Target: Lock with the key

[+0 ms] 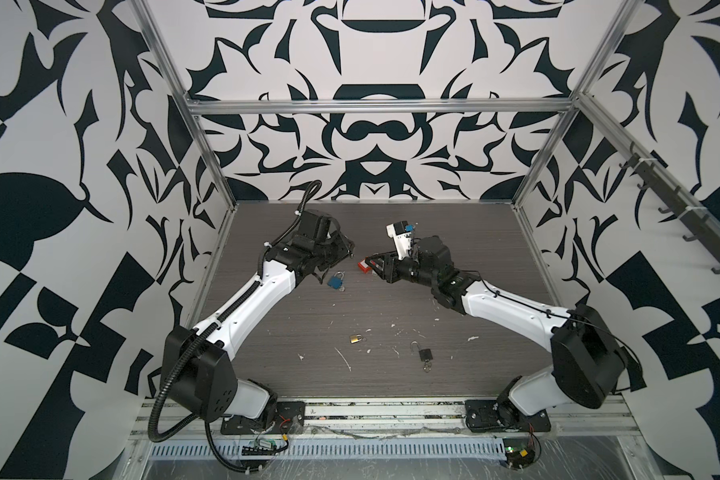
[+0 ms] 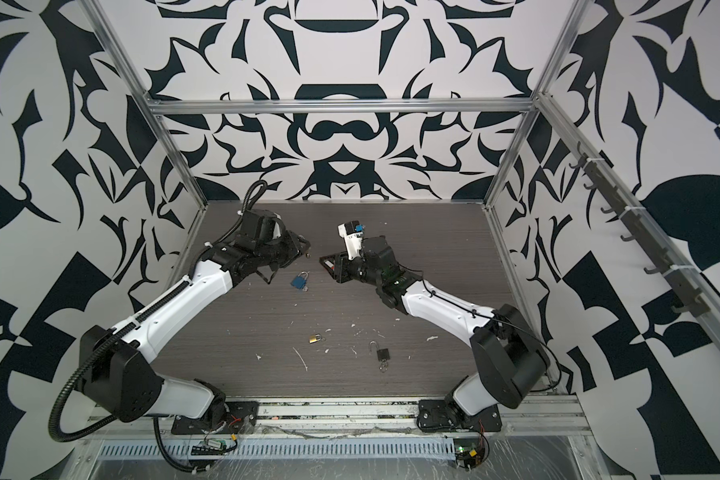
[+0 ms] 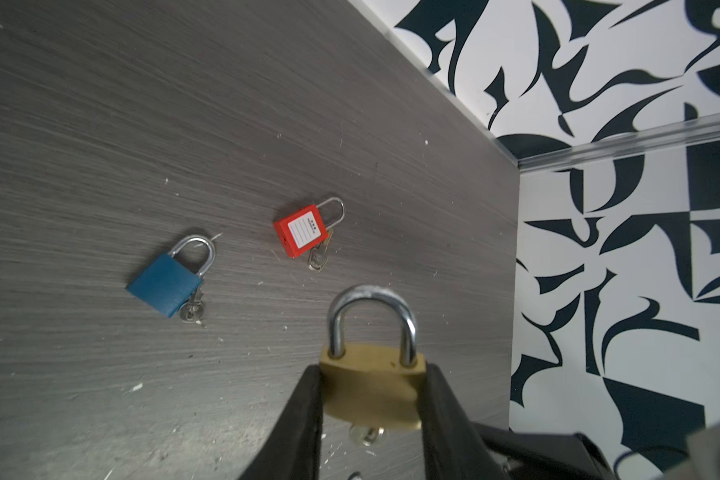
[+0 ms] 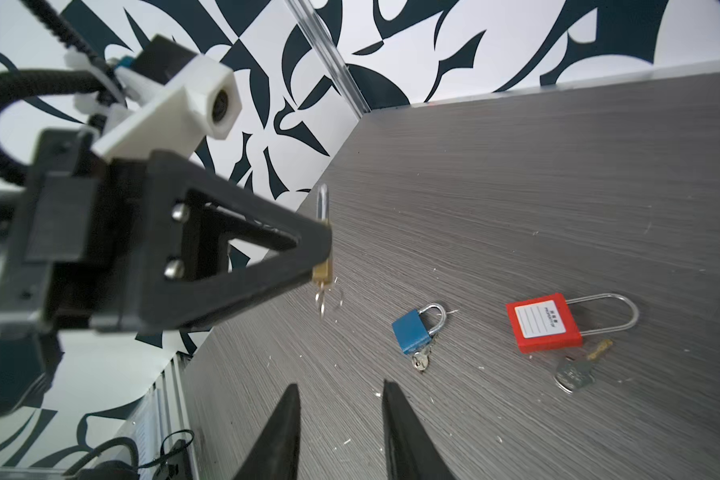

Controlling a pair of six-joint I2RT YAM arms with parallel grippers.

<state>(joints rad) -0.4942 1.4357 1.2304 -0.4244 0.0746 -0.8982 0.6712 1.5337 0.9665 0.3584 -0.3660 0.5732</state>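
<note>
Left claw (image 3: 371, 372) is squeezing the gold padlock (image 3: 371, 392) by its sides, up off the desk (image 3: 100, 124), with the little key (image 3: 364, 434) sticking out underneath. Right claw (image 4: 339, 384) is hanging nearby, spread apart, holding nothing. It should be pinching the key's flat head squarely and turning slowly while the left claw is gripping hard. No boxes or bowls are showing.

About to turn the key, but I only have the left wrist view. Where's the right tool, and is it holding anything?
Observer: The right tool is open and empty, close to the held brass padlock.
Operator: Any locks I can't see?
Observer: Two, lower in both top views: a small brass padlock and a black padlock.
Operator: Is the black one locked?
Observer: No, its shackle looks open.
</note>
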